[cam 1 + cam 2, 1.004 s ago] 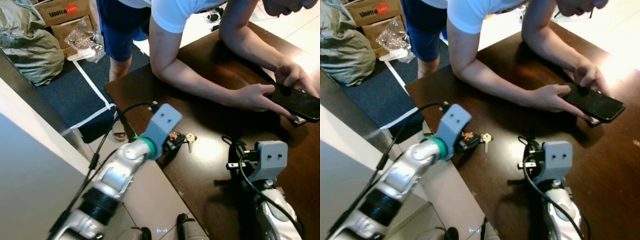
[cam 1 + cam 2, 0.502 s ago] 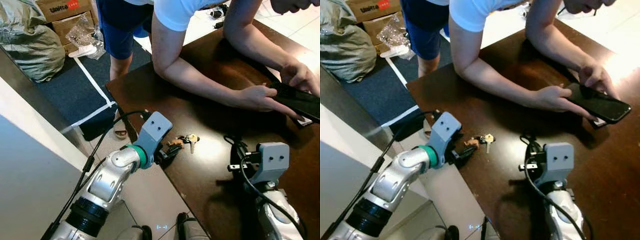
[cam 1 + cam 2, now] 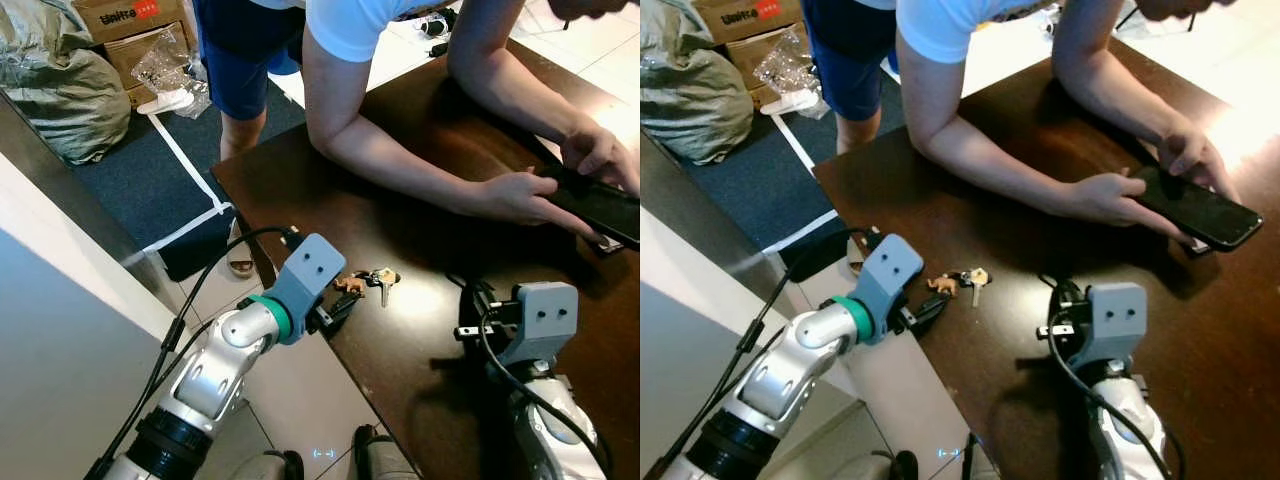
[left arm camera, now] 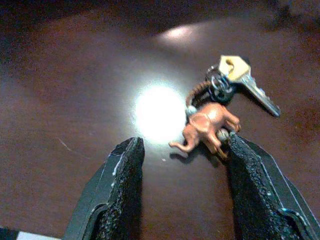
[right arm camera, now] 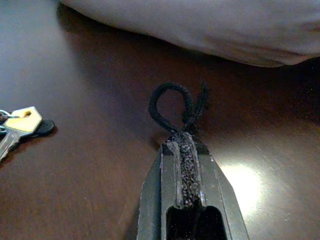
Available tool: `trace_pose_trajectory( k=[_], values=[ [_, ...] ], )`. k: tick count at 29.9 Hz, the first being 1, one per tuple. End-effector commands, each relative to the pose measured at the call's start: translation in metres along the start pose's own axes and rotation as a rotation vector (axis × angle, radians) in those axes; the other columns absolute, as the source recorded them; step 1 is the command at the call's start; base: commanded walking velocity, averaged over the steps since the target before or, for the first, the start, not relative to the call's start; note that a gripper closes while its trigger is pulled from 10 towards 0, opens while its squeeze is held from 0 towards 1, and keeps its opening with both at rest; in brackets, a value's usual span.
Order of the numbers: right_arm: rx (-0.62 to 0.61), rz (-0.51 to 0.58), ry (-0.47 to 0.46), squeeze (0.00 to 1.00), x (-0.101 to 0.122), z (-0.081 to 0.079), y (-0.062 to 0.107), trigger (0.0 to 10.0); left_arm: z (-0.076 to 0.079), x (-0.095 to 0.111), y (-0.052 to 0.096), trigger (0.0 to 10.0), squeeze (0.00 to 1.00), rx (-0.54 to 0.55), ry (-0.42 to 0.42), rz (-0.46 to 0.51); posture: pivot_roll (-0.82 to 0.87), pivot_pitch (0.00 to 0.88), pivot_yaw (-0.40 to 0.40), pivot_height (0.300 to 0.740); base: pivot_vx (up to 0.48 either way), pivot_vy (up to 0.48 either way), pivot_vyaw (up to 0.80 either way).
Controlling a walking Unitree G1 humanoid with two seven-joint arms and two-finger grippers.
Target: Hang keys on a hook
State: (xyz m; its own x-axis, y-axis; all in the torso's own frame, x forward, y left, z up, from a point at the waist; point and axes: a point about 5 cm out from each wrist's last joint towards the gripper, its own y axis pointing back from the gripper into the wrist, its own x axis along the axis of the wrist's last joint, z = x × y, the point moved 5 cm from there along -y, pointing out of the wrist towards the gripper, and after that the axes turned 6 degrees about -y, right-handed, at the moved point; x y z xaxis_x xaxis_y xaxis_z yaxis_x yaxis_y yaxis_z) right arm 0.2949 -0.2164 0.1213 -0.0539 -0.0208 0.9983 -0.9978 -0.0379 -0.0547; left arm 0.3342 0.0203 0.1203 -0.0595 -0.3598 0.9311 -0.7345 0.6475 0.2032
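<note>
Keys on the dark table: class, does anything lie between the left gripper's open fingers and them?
Nothing visible does. The keys lie on the bare table, and the left gripper is open just short of them, one finger beside the elephant charm.

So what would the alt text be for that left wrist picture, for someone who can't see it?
Two black fingers of the left gripper stand open over a dark, glossy table. Just beyond them lies a set of keys on a ring with a small brown elephant charm, the charm close to one finger.
</note>
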Motion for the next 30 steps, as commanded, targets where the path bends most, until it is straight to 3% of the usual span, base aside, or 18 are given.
trace_pose_trajectory(
  k=[1,14,15,16,18,19,23,24,25,27,28,30],
  values=[
    [0.008,-0.02,-0.014,0.0,-0.007,-0.004,0.002,10.0,0.006,-0.012,0.002,4.9,0.0,-0.012,0.0,-0.033,-0.1,0.189,0.146,0.74,0.0,0.0,0.0],
    [0.008,-0.024,-0.017,0.0,-0.009,-0.004,0.002,10.0,0.008,-0.013,-0.002,4.8,0.0,0.014,0.002,-0.033,-0.1,0.192,0.149,0.74,0.0,0.0,0.0],
    [0.008,-0.025,-0.017,0.0,-0.009,-0.004,0.002,10.0,0.007,-0.013,-0.003,7.1,0.0,0.02,0.0,-0.032,-0.1,0.192,0.149,0.74,0.0,0.0,0.0],
    [0.008,-0.025,-0.017,0.0,-0.009,-0.004,0.001,10.0,0.006,-0.012,-0.003,8.2,0.0,0.025,0.0,-0.03,-0.1,0.192,0.147,0.74,0.0,0.0,0.0],
    [0.009,-0.025,-0.017,0.0,-0.009,-0.004,0.001,10.0,0.006,-0.012,-0.003,8.2,0.0,0.027,0.0,-0.029,-0.1,0.192,0.147,0.74,0.0,0.0,0.0],
    [0.01,-0.025,-0.017,0.0,-0.009,-0.005,0.0,10.0,0.005,-0.011,-0.003,4.7,0.0,0.033,0.001,-0.026,-0.1,0.192,0.147,0.74,0.0,0.0,0.0],
    [0.011,-0.026,-0.017,0.0,-0.01,-0.005,0.0,10.0,0.004,-0.012,-0.003,4.6,0.0,0.04,0.001,-0.028,-0.1,0.192,0.147,0.74,0.0,0.0,0.0],
    [0.011,-0.026,-0.017,0.0,-0.01,-0.005,0.0,10.0,0.003,-0.013,-0.002,9.0,0.0,0.044,-0.002,-0.031,-0.1,0.192,0.147,0.74,0.0,0.0,0.0],
    [0.011,-0.026,-0.017,0.0,-0.01,-0.005,0.001,10.0,0.0,-0.01,0.001,10.0,0.0,0.054,-0.011,-0.016,-0.1,0.192,0.147,0.74,0.0,0.0,0.0],
    [0.01,-0.027,-0.016,0.0,-0.01,-0.005,0.001,10.0,-0.002,-0.007,0.003,10.0,0.0,0.06,-0.018,-0.004,-0.1,0.192,0.147,0.74,0.0,0.0,0.0],
    [0.009,-0.027,-0.016,0.0,-0.01,-0.004,0.001,10.0,-0.007,-0.002,0.007,10.0,1.0,0.073,-0.012,0.019,-0.1,0.196,0.15,0.74,0.0,0.0,0.0],
    [0.006,-0.029,-0.016,0.0,-0.01,-0.003,0.002,10.0,-0.013,0.01,0.011,10.0,1.0,0.086,0.001,0.06,-0.1,0.196,0.15,0.74,0.0,0.0,0.0]
  ],
)
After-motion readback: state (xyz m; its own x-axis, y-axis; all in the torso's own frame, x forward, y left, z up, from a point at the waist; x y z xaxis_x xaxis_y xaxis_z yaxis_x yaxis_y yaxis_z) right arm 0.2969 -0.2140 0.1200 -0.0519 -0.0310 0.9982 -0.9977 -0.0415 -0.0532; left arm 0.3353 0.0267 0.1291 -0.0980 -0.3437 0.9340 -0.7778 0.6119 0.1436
